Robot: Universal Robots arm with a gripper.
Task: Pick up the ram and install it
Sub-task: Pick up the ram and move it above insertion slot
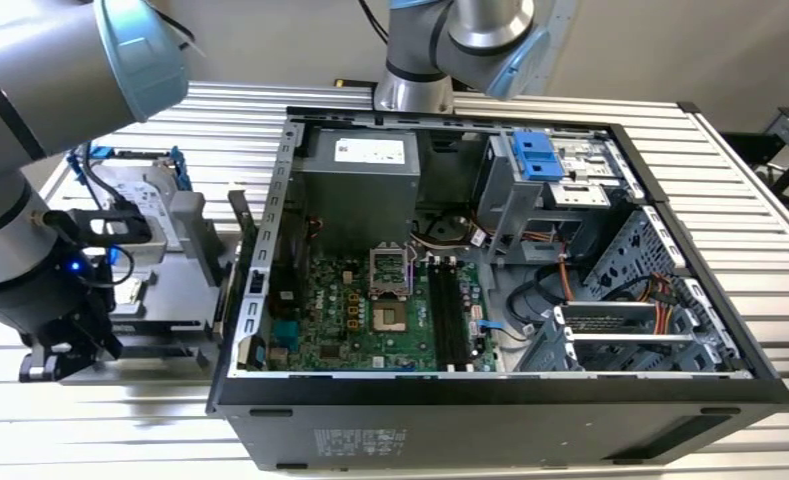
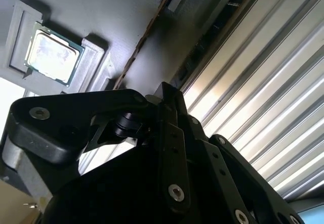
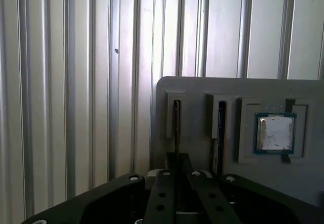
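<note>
The ram point(image 3: 176, 127) stands on edge in a narrow slot of a grey holder tray point(image 3: 202, 87), seen as a thin line. In the second wrist view the ram point(image 2: 144, 36) runs as a thin brown edge across the tray point(image 2: 101, 11) into my fingers. My gripper point(image 3: 177, 162) sits right over that slot with its black fingers drawn together on the stick's near end; in the second wrist view the gripper point(image 2: 169, 100) looks shut on it. In the exterior view the gripper point(image 1: 58, 362) is low at the exterior view's left, beside the tray point(image 1: 167, 290).
A second dark stick point(image 3: 220, 133) stands in the neighbouring slot, and a processor chip point(image 3: 275, 133) lies in a recess of the tray. The open computer case point(image 1: 501, 400) shows its green motherboard with long black slots point(image 1: 450, 310). A hard drive in a blue frame point(image 1: 141, 195) stands behind the tray.
</note>
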